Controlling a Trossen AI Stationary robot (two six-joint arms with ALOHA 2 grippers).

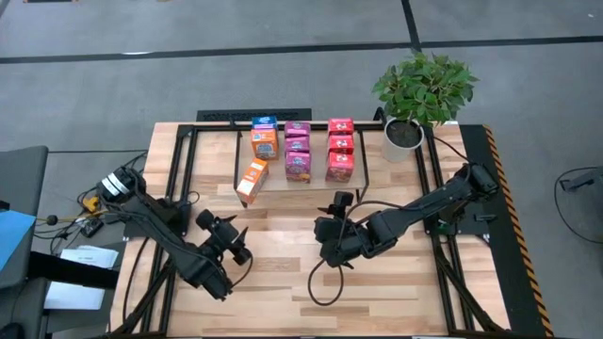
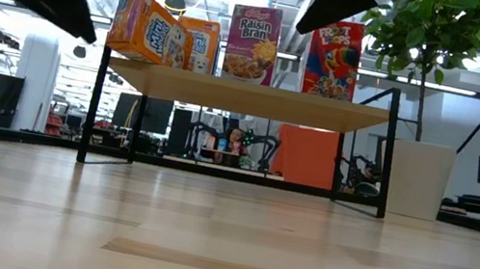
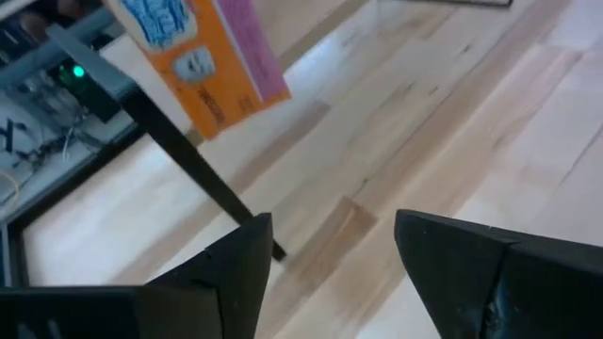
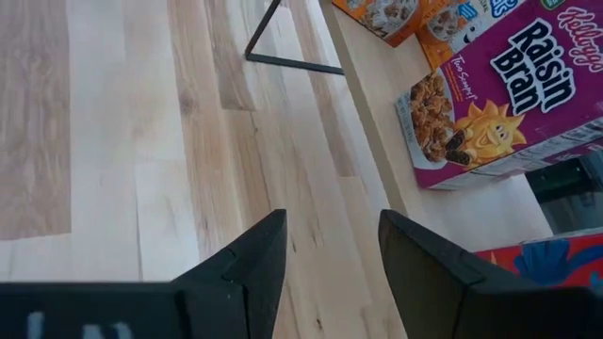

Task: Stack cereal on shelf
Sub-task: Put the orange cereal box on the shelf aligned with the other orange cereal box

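Note:
The shelf (image 1: 283, 184) stands on the far half of the table and carries the cereal in three rows: orange-and-blue boxes (image 1: 264, 137), magenta boxes (image 1: 298, 153) and red boxes (image 1: 340, 151). One orange box (image 1: 252, 180) sits askew at the board's near left corner (image 2: 145, 29), by the shelf leg (image 3: 203, 56). The magenta Raisin Bran box (image 4: 499, 94) stands upright on the board. My left gripper (image 1: 237, 243) (image 3: 330, 226) is open and empty, near and left of the shelf. My right gripper (image 1: 330, 256) (image 4: 330, 221) is open and empty, near the table's middle.
A potted plant (image 1: 405, 132) stands at the shelf's right end. Black frame rails (image 1: 443, 264) run along the table's left and right sides. Cables and electronics (image 1: 94, 202) lie off the left edge. Bare wood (image 1: 283, 301) lies near of both grippers.

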